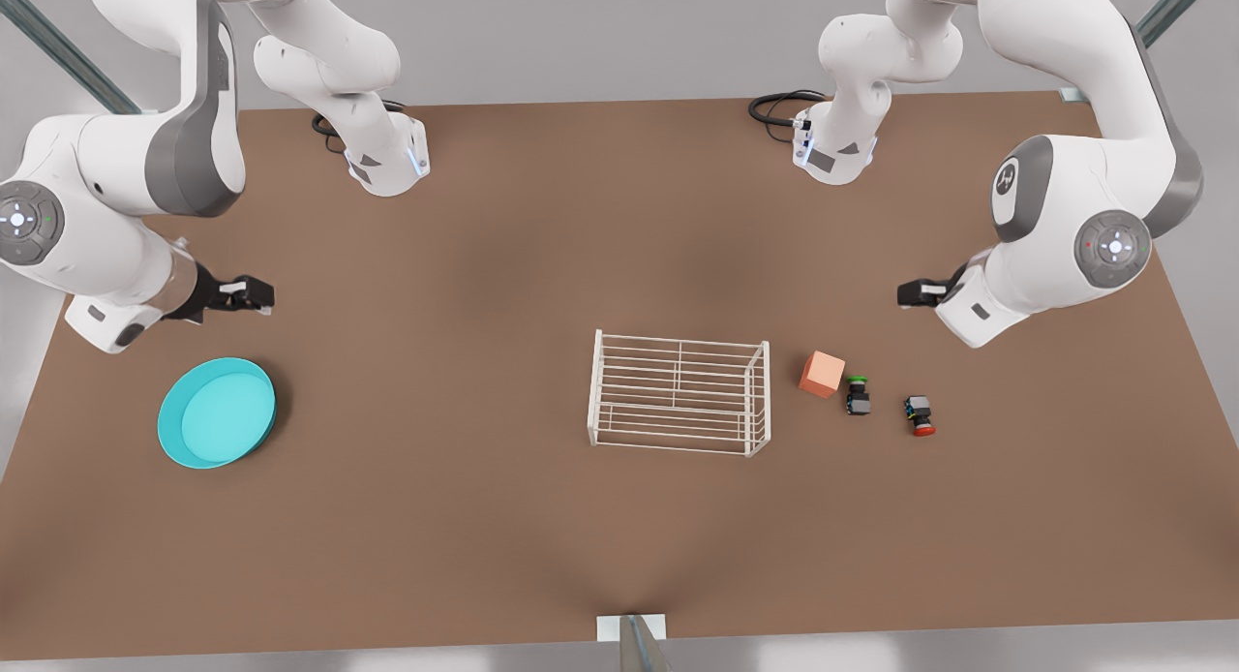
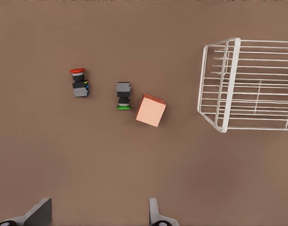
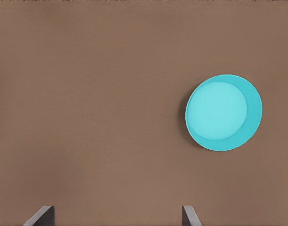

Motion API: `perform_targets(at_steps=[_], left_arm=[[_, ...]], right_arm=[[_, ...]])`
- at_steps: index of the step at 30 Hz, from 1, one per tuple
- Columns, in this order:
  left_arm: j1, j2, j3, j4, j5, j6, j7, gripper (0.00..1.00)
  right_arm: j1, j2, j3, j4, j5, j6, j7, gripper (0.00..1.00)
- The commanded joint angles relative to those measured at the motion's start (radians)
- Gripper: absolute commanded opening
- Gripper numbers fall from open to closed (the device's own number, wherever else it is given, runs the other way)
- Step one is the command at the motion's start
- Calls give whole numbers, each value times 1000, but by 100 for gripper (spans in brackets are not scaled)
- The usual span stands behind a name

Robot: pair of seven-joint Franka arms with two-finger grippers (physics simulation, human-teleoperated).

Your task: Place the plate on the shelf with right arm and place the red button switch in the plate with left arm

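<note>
Since nothing is gripped yet, I see right hand (image 1: 254, 294) spread above plate (image 1: 218, 412), left hand (image 1: 915, 293) spread near red button switch (image 1: 920, 415); shelf (image 1: 679, 392) waits between.

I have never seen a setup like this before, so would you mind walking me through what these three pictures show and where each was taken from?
These are simulator renders of two white robot arms at a brown table. The wide picture comes from a fixed camera looking down on the scene; the other two come from cameras on each arm's wrist.

The left arm's tool hangs open and empty at the front view's right. Its wrist camera sees the red button switch, a green-capped switch, an orange cube and the white wire shelf.

The right arm's tool, at the front view's left, is also open and empty, above the table near the turquoise plate.

Everything lies on the table; nothing is held, and the shelf carries nothing.
</note>
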Motion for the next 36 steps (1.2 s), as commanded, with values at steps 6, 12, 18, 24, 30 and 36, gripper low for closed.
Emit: perform_targets(at_steps=[6,12,18,24,30,36], left_arm=[[92,341,53,2,0,482,62,100],[117,468,53,-61,7,727,119,100],[134,481,80,-188,7,862,119,100],[135,501,80,-231,7,861,120,100],[135,504,80,-231,4,862,117,100],[135,513,80,-240,1,859,114,91]], right_arm=[[-347,428,-3,249,142,48,-554,100],[-482,621,-17,272,157,289,-751,100],[-518,698,-52,259,148,444,-840,100],[-533,736,-61,214,163,511,-861,100],[-534,755,-57,194,219,523,-856,100],[-533,770,-52,179,231,545,-856,100]])
